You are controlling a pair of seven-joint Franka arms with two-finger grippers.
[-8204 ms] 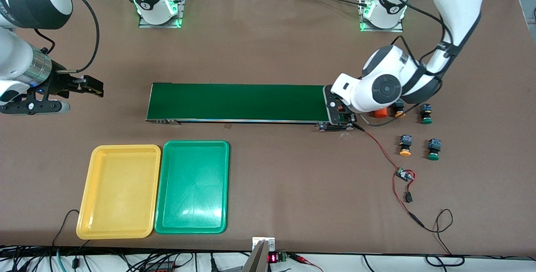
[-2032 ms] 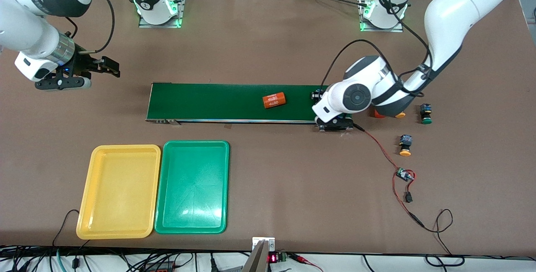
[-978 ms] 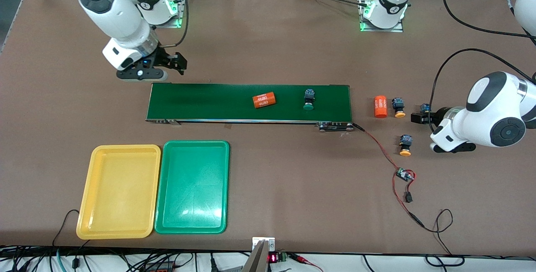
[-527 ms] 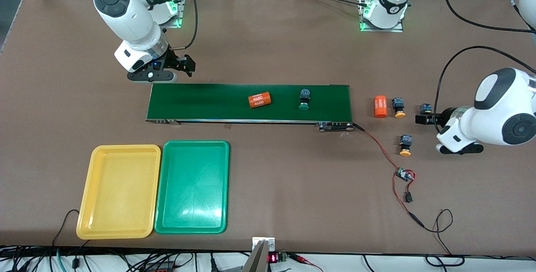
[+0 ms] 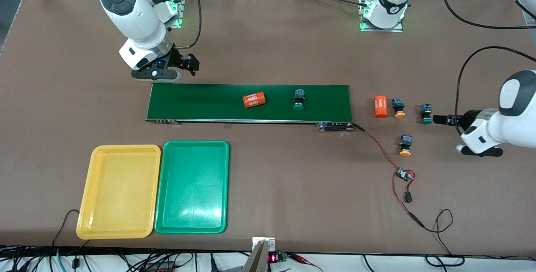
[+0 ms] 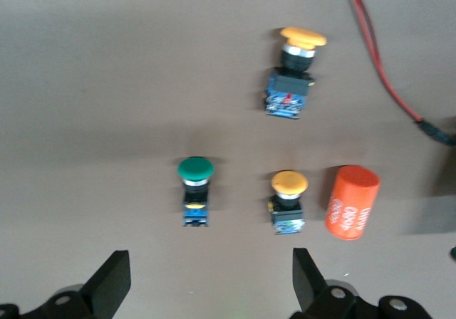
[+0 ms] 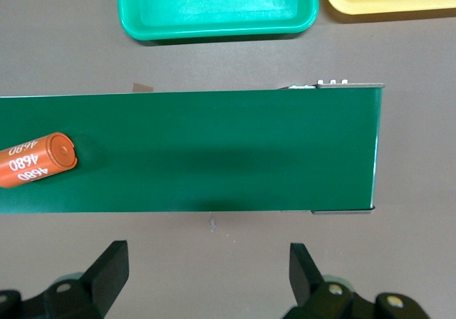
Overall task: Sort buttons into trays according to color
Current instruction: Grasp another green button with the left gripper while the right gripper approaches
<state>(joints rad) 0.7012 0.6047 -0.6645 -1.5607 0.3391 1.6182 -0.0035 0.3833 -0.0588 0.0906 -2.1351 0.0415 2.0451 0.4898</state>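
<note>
One green-capped button (image 5: 298, 99) rides on the dark-green belt (image 5: 209, 102). Off the belt's end toward the left arm sit two yellow-capped buttons (image 5: 399, 107) (image 5: 404, 145) and a green-capped one (image 5: 426, 113). My left gripper (image 5: 438, 119) hangs open and empty beside that green button (image 6: 194, 191), its fingertips (image 6: 114, 283) short of it. My right gripper (image 5: 189, 63) is open and empty over the table by the belt's other end (image 7: 356, 148). The yellow tray (image 5: 119, 188) and green tray (image 5: 193, 186) lie side by side, nearer the front camera than the belt.
An orange 4680 cylinder (image 5: 254, 99) lies on the belt, and another (image 5: 380, 106) lies beside the yellow button (image 6: 288, 201). A red cable with a small board (image 5: 404, 174) runs from the belt's motor end toward the front camera.
The right arm has come closer to its end of the belt. The left arm has drawn back from the buttons. The cylinder and green button have travelled along the belt toward the right arm's end.
</note>
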